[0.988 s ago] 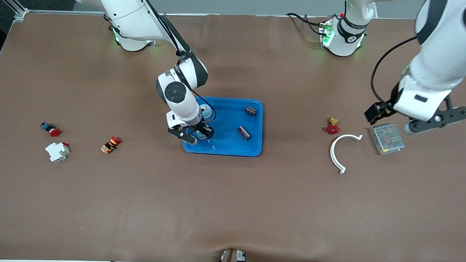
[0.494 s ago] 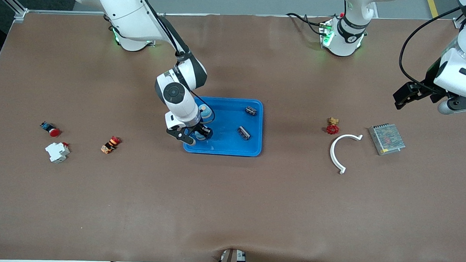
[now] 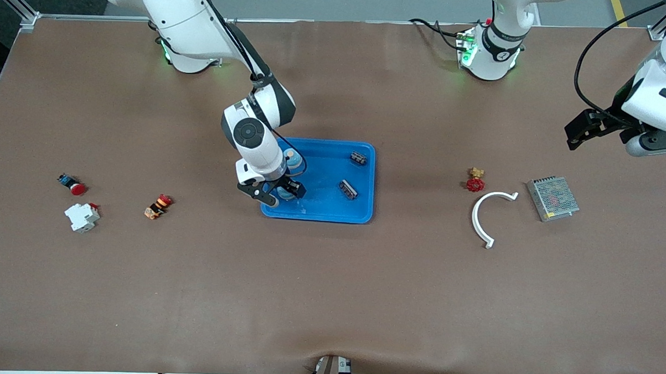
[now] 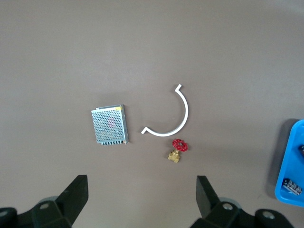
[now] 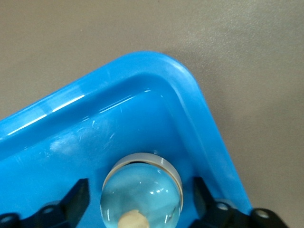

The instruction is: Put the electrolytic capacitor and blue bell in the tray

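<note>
The blue tray point(image 3: 325, 175) lies mid-table. My right gripper point(image 3: 281, 194) is low in the tray's corner nearest the front camera, toward the right arm's end. It is open, its fingers on either side of a blue bell point(image 5: 142, 197) with a beige knob, with gaps showing on both sides. The tray rim point(image 5: 142, 64) curves round it. A second blue round thing point(image 3: 294, 161) shows beside the wrist. Two small dark capacitor-like parts point(image 3: 358, 158) point(image 3: 348, 190) lie in the tray. My left gripper point(image 4: 141, 194) is open and empty, high over the table at the left arm's end point(image 3: 647, 144).
A red-handled brass valve point(image 3: 475, 182), a white curved strip point(image 3: 482, 214) and a silver perforated box point(image 3: 552, 198) lie toward the left arm's end. A red push button point(image 3: 72, 184), a white breaker point(image 3: 81, 217) and an orange part point(image 3: 158, 206) lie toward the right arm's end.
My left gripper has risen from over the silver box and swung out toward the left arm's end of the table. My right gripper has stayed round the bell in the tray.
</note>
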Motion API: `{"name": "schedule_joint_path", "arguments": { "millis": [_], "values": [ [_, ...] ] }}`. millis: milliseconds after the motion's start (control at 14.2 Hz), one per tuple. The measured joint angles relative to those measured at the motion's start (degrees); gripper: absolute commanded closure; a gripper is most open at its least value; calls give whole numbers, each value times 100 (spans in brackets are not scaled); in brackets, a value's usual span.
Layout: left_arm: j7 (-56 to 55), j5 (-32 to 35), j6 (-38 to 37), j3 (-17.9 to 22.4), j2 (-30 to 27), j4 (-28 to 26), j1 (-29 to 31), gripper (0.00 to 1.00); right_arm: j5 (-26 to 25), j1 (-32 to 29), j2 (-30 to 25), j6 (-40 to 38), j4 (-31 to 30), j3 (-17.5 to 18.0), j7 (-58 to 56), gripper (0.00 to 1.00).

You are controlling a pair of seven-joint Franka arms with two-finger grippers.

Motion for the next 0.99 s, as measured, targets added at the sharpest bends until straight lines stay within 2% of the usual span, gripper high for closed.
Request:
{"name": "schedule_joint_path", "arguments": {
  "millis": [565, 988],
  "values": [
    [4, -397, -9, -143, 0, 0, -86, 0, 0, -55, -851, -1194, 86, -61, 7, 0],
    [3, -397, -9, -164, -4, 39, -90, 0, -15, -475, -920, -1403, 227, -90, -473, 0]
  ]
}}
